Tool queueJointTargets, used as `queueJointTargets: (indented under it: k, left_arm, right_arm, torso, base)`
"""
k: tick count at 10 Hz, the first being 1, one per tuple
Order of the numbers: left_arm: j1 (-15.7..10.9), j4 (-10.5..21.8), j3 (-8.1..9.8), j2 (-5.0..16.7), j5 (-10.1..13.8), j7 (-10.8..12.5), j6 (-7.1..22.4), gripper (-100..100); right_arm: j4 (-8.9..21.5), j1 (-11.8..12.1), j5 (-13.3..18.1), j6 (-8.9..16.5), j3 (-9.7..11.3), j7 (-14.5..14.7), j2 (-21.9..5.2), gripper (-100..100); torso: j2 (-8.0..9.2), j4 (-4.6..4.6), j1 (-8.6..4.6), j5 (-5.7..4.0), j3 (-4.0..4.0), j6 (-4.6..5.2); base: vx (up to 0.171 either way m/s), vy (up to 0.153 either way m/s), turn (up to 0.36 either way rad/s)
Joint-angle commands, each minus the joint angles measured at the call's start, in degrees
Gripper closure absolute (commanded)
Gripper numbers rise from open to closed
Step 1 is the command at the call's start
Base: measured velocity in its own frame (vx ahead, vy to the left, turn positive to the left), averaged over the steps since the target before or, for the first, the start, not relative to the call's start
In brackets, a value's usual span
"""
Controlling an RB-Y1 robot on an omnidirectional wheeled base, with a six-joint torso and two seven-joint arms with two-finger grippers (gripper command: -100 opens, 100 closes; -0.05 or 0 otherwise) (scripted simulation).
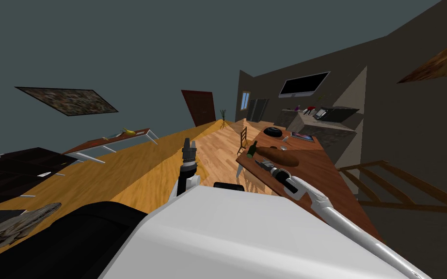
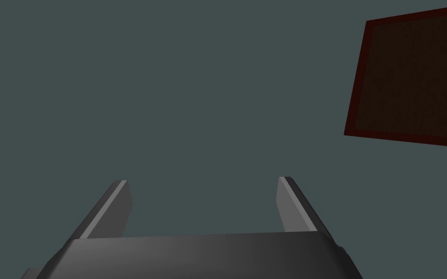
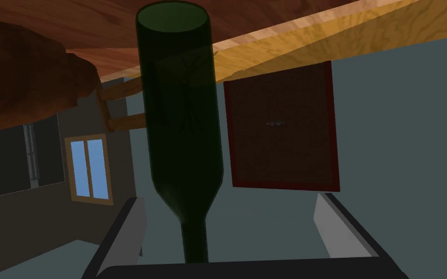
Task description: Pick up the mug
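left end effector (image 2: pixel 203 180) is released, raised well apart from the surface (image 1: pixel 314 169). a dark green bottle (image 3: pixel 181 121) stands beyond the right end effector (image 3: pixel 232 196)'s spread fingers: clenching would seize nothing. the mug (image 1: pixel 286 139) seems the small grey thing past the loaf (image 1: pixel 278 156); unsure. no readable writing.

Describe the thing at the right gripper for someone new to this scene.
On my right is the reddish-brown wooden table. At its corner, beside a brown loaf-shaped lump, is a dark green narrow-necked bottle, the only green thing there.
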Motion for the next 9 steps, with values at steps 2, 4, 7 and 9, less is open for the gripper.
queueJointTargets:
  k: [2,4,7,9]
  left_arm:
    - [0.0,0.0,0.00,0.0,0.0,0.0,0.0,0]
    - [0.0,0.0,0.00,0.0,0.0,0.0,0.0,0]
    - [0.0,0.0,0.00,0.0,0.0,0.0,0.0,0]
    - [0.0,0.0,0.00,0.0,0.0,0.0,0.0,0]
  right_arm:
    - [4.3,-0.7,0.6,-0.5,1.7,1.0,-3.6,-100]
    - [6.4,-0.4,1.1,-0.4,2.8,1.7,-5.8,-100]
    - [11.6,0.5,2.3,-0.4,6.0,4.0,-11.5,-100]
    - [13.2,0.8,2.6,-0.4,7.0,4.8,-13.8,-100]
  torso:
    - [0.01,0.00,-0.03,-0.01,0.01,0.00]
    - [0.04,0.01,-0.04,-0.01,0.03,0.00]
    - [0.06,0.01,-0.02,0.00,0.03,0.02]
    - [0.06,0.02,-0.01,0.00,0.04,0.00]
  base:
    - [0.004,0.020,0.020]
    - [0.001,0.019,0.018]
    - [0.002,0.030,0.041]
    - [-0.003,0.021,0.018]
